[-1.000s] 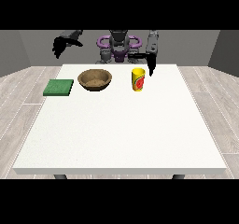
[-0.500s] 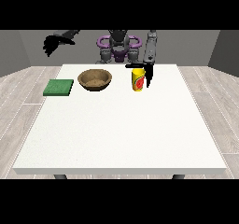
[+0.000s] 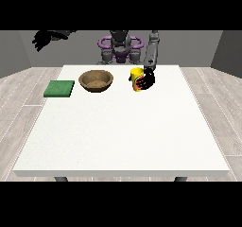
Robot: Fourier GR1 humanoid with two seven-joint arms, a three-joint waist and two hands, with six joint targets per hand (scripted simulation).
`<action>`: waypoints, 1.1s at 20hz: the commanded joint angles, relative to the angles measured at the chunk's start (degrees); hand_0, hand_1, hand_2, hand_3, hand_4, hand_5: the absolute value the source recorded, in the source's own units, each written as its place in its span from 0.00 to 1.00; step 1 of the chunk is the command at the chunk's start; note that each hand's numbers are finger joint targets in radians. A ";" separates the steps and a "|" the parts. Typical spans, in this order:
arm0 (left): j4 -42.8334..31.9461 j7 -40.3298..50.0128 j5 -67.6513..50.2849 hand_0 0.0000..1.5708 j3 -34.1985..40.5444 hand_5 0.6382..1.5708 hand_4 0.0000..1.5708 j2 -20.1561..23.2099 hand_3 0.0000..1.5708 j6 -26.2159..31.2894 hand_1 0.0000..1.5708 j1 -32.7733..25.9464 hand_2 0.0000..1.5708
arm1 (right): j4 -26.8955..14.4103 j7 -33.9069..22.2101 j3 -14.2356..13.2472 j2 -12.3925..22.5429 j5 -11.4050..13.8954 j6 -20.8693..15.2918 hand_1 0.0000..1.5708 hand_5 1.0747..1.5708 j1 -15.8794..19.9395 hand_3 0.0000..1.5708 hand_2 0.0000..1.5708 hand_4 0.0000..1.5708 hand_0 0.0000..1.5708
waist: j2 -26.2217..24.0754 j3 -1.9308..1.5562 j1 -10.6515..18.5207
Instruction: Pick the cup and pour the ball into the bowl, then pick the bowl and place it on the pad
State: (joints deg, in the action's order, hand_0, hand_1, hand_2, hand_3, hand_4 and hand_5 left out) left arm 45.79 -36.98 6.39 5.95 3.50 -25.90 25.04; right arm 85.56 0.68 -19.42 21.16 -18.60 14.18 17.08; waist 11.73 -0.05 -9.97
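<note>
While the hand at the view's right wraps the cup, the other hand hangs raised, fingers open and empty.

A large white table carries three things along its far edge. A yellow cup stands upright, touching the black hand at the view's right, whose fingers lie round the cup's side. A brown wooden bowl sits near that hand, towards the view's left, and a flat green pad lies beyond the bowl, well apart from the hand.
</note>
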 commanded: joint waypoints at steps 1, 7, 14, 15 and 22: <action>-0.49 7.99 9.13 0.82 -5.23 0.98 0.74 0.59 1.00 -9.54 0.82 2.12 1.00 | -3.04 -2.21 0.35 0.35 -0.27 0.37 0.00 1.00 0.25 0.11 0.00 0.03 0.00 | -6.09 -0.09 0.35; -2.61 25.84 25.51 0.83 -17.17 0.97 0.74 -2.93 1.00 -16.72 0.83 10.20 1.00 | -10.27 -5.58 -1.28 2.49 -1.79 1.71 0.00 1.00 0.94 0.12 0.00 0.16 0.00 | -14.98 -0.24 2.32; -12.73 46.76 43.60 0.80 -31.21 0.99 0.71 -3.48 1.00 -16.19 0.80 20.40 1.00 | -14.34 -2.59 1.23 -1.10 0.71 1.25 0.00 1.00 -0.49 0.03 0.00 0.24 0.00 | -18.02 -0.28 2.34; -13.85 51.31 45.23 0.80 -32.94 0.99 0.71 -3.48 1.00 -16.73 0.80 22.21 1.00 | -14.13 -4.24 2.28 -1.29 1.05 0.53 0.00 1.00 1.72 0.00 0.00 0.25 0.00 | -17.42 -0.19 0.97; -12.79 59.48 52.60 0.77 -39.31 1.00 0.68 -3.32 1.00 -8.11 0.77 25.32 1.00 | -17.41 -1.26 -0.93 0.31 -0.14 0.83 0.00 1.00 2.29 0.07 0.00 0.27 0.00 | -16.79 -0.01 4.40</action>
State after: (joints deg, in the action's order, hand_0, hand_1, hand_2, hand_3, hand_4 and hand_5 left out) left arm 34.90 19.25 53.85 -31.41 0.09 -37.47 46.96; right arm 68.86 -2.56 -19.51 21.79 -19.02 16.02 19.36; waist -5.96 -0.12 -7.25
